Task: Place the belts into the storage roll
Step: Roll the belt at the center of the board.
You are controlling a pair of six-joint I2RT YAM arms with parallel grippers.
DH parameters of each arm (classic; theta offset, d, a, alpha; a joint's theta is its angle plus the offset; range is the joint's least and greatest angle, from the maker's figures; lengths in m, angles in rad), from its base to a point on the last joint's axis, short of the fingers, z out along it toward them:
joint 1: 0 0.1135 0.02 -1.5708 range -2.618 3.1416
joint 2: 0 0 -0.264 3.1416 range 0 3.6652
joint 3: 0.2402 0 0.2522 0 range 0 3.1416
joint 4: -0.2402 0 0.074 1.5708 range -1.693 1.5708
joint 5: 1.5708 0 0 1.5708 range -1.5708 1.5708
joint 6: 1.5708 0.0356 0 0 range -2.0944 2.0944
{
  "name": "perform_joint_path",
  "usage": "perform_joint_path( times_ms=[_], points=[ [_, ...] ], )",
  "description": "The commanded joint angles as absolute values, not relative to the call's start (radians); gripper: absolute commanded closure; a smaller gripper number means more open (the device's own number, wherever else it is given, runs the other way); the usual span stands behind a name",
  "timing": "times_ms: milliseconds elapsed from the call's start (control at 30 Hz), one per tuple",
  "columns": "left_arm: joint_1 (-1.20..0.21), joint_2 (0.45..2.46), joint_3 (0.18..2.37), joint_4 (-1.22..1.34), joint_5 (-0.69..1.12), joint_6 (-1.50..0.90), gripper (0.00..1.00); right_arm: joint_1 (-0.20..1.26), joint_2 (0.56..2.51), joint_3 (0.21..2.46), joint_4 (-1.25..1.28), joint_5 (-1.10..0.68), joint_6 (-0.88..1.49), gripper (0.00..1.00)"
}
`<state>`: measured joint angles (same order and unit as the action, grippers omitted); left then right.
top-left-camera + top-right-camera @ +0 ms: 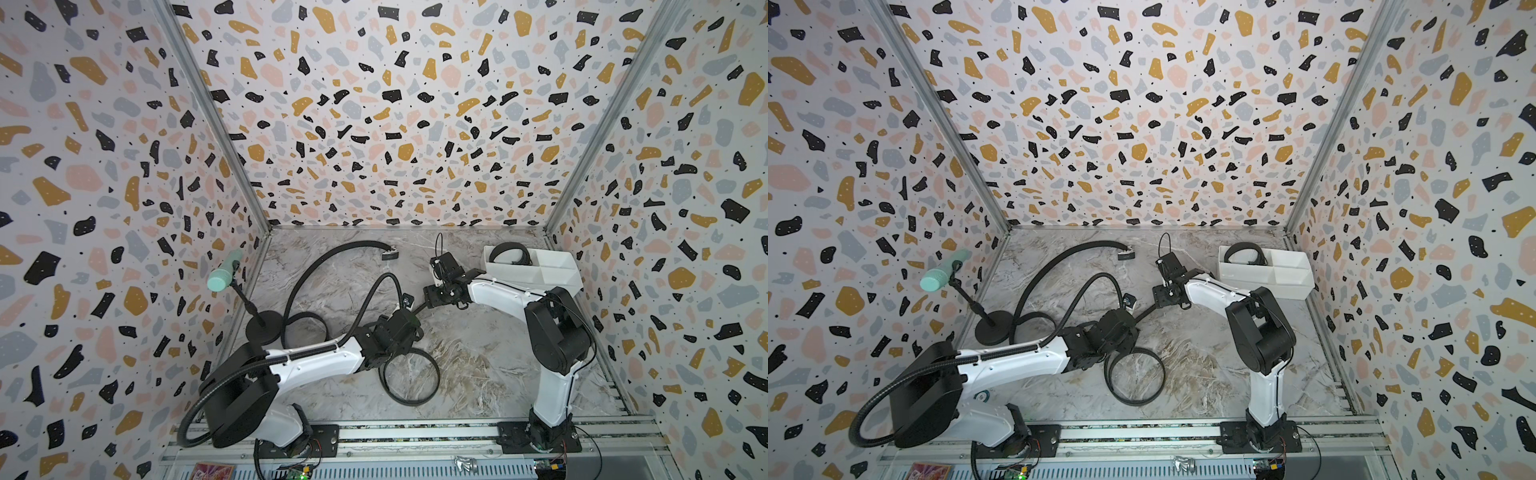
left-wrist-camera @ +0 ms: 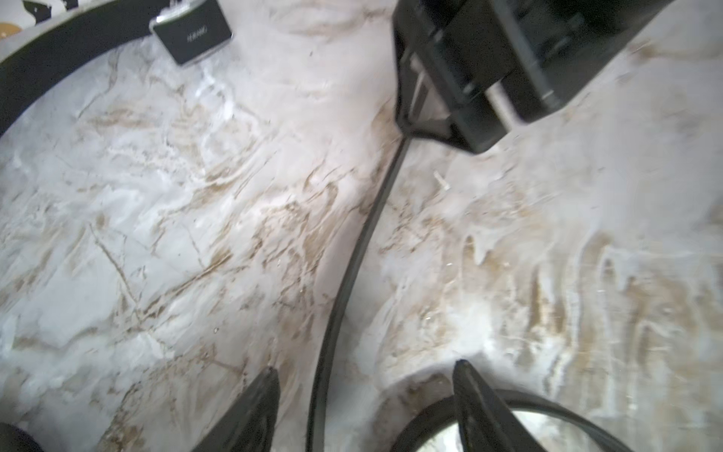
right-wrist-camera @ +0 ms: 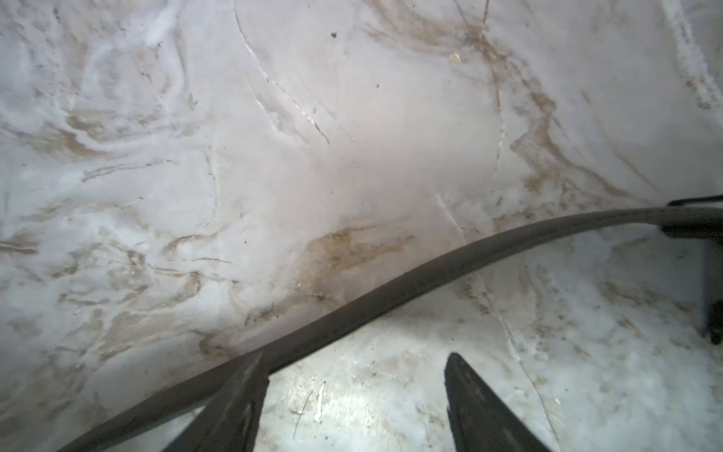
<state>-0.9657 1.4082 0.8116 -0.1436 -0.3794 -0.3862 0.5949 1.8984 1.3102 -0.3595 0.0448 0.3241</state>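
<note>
Three terrazzo walls, marble-look tabletop, storage roll at 2 o'clock; left gripper and right gripper both gaping wide.

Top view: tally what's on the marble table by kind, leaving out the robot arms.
Black strap belts: 3
White plastic divided tray: 1
Teal-headed microphone on black stand: 1
Total: 5

Counting 3 belts: arc belt upper ctr, loop belt ctr, coiled belt upper rt; 1 storage roll; 1 mic.
</note>
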Motion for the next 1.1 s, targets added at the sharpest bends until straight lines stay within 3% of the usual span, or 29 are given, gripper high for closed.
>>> perform_joint_path(
  times_ms=[0, 567, 700, 867, 1067],
  points=[
    [-0.969, 1.378, 0.823, -0.142, -0.343, -0.39, 0.31, 0.598, 1.856, 1.347, -0.403, 0.032, 0.332, 0.25],
    [-0.994, 1.583, 0.805, -0.154, -0.456, -0.305, 0.23, 0.586, 2.046, 1.541, -0.484, 0.094, 0.295, 0.07],
    [-1.0, 1.612, 0.81, -0.16, -0.507, -0.3, 0.22, 0.581, 2.111, 1.57, -0.51, 0.089, 0.304, 0.09],
    [-1.005, 1.652, 0.803, -0.147, -0.578, -0.325, 0.22, 0.58, 2.089, 1.52, -0.488, 0.089, 0.315, 0.21],
    [-1.009, 1.649, 0.804, -0.143, -0.606, -0.365, 0.22, 0.578, 2.046, 1.485, -0.484, 0.097, 0.319, 0.23]
  ],
)
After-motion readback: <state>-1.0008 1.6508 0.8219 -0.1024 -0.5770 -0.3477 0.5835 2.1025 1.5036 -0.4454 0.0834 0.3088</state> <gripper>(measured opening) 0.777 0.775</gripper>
